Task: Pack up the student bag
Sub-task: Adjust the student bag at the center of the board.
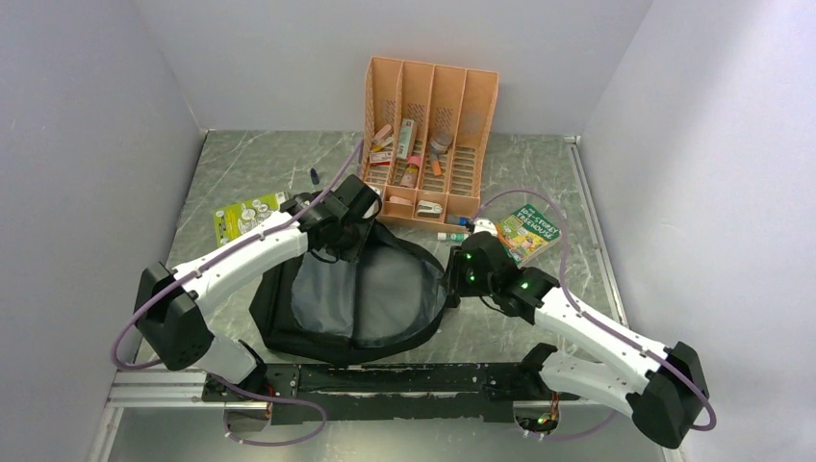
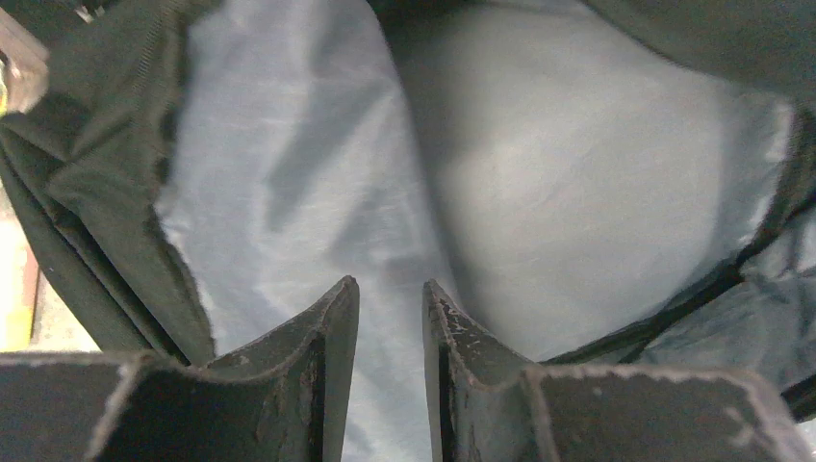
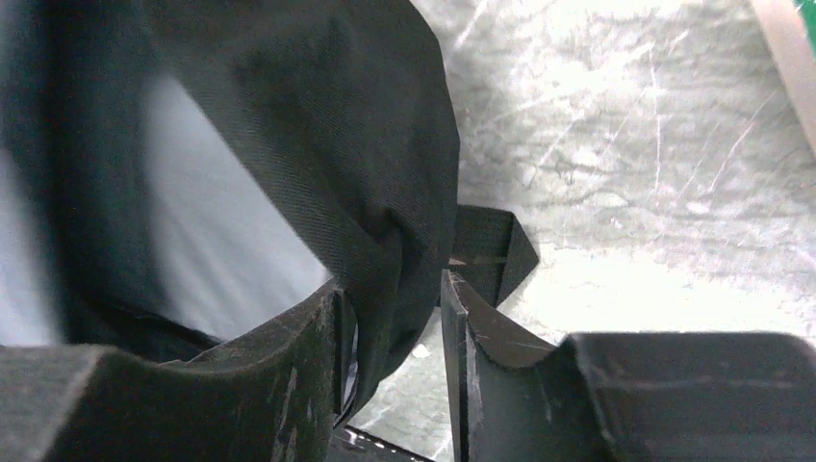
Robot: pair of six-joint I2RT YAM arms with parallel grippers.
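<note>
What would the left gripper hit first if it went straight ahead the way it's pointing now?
Most likely the grey lining inside the student bag: it fills the left wrist view straight beyond the fingers of the left gripper. How far off it lies is unclear.

Black student bag (image 1: pixel 281 313) with grey lining (image 1: pixel 390 289), orange file organiser (image 1: pixel 430 101), grey-green marbled table (image 1: pixel 260 164).

Arm links (image 1: pixel 241 252): white shells, black joints
Cables (image 1: pixel 337 181): purple loops
Lights (image 1: pixel 524 286): green, right of centre
Fingers (image 2: pixel 318 371): scuffed black
</note>
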